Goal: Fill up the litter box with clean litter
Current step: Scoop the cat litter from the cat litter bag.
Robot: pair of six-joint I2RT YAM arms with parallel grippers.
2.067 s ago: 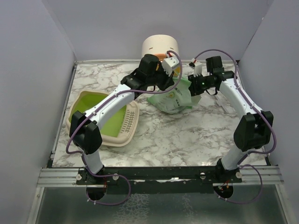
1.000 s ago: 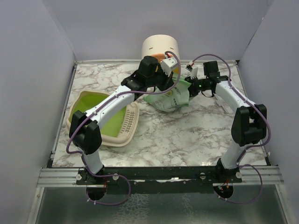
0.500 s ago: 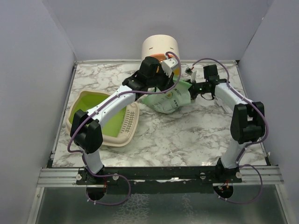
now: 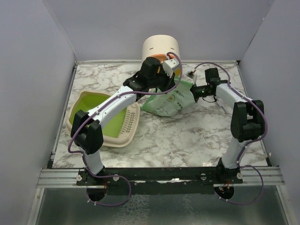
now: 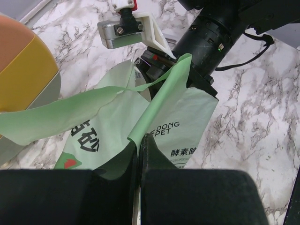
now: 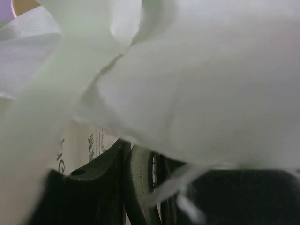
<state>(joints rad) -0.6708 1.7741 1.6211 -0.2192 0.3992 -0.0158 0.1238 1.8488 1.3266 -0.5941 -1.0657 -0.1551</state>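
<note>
The litter box (image 4: 123, 133), a cream tray with a lime-green inside and a slotted panel, sits at the left. The mint-green litter bag (image 4: 169, 103) with dark print lies at the back centre. My left gripper (image 4: 168, 84) is shut on a strip of the bag's torn top edge, seen in the left wrist view (image 5: 139, 138). My right gripper (image 4: 190, 89) is shut on the opposite edge of the bag's mouth; pale bag film fills the right wrist view above its fingers (image 6: 127, 152). The bag (image 5: 187, 117) hides the litter.
A cream cylinder (image 4: 161, 47) with an orange and yellow face (image 5: 23, 61) stands at the back, just behind the bag. Grey walls enclose the marble table (image 4: 187, 136) on the left, back and right.
The right arm's elbow has drawn in toward the centre and its wrist has turned at the bag's mouth. The bag has sagged lower and a little to the left. The left arm has barely moved.
</note>
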